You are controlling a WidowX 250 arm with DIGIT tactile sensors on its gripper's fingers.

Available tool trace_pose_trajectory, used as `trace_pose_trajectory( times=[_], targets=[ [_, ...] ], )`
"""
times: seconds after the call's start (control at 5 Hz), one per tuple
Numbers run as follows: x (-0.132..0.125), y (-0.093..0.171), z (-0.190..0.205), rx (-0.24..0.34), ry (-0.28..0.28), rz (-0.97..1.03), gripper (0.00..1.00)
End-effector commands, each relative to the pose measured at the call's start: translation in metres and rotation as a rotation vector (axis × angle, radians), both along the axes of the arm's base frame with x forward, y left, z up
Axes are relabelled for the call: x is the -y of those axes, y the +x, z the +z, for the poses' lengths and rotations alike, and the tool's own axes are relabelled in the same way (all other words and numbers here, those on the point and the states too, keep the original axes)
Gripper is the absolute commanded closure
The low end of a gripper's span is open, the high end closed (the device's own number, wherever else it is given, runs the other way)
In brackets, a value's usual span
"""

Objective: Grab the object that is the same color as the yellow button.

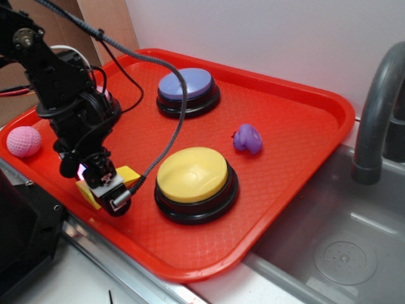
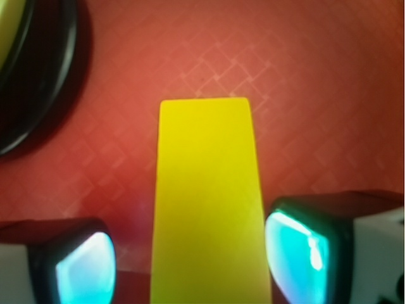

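The yellow wedge block (image 1: 130,175) lies on the red tray (image 1: 297,120) near its front left edge, just left of the big yellow button (image 1: 192,175). My gripper (image 1: 107,187) is lowered over the block and hides its middle. In the wrist view the block (image 2: 209,190) runs between my fingers (image 2: 85,269), and my gripper (image 2: 195,258) is open around it. A strip of tray shows between the left pad and the block. The right pad is almost against it. The yellow button's black base (image 2: 50,76) sits at the upper left.
A blue-purple button (image 1: 187,85) stands at the tray's back. A purple duck toy (image 1: 247,138) is right of centre. A pink dimpled ball (image 1: 23,140) lies at the left edge. A grey sink (image 1: 342,240) and tap (image 1: 376,107) are to the right.
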State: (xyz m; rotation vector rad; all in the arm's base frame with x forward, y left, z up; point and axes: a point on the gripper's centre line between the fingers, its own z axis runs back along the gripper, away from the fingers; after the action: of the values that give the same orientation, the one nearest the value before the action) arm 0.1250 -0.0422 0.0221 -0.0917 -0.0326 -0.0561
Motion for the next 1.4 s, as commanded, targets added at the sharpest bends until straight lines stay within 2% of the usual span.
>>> trace_pose_trajectory(
  times=[0.0,0.2,0.4,0.6,0.8,1.0,1.2],
  targets=[
    [0.004,-0.001,-0.008,-0.007,0.000,-0.016,0.63],
    [-0.001,-0.001,0.003,0.005,0.024,-0.006,1.00],
    [-0.010,0.002,0.033,-0.001,0.022,-0.011,1.00],
    [-0.027,0.003,0.081,0.005,0.028,0.039,1.00],
    [-0.044,0.011,0.132,0.057,0.069,0.102,1.00],
    [-0.053,0.024,0.156,0.077,0.096,0.110,1.00],
    [-0.058,0.031,0.157,0.082,0.098,0.110,1.00]
  ],
)
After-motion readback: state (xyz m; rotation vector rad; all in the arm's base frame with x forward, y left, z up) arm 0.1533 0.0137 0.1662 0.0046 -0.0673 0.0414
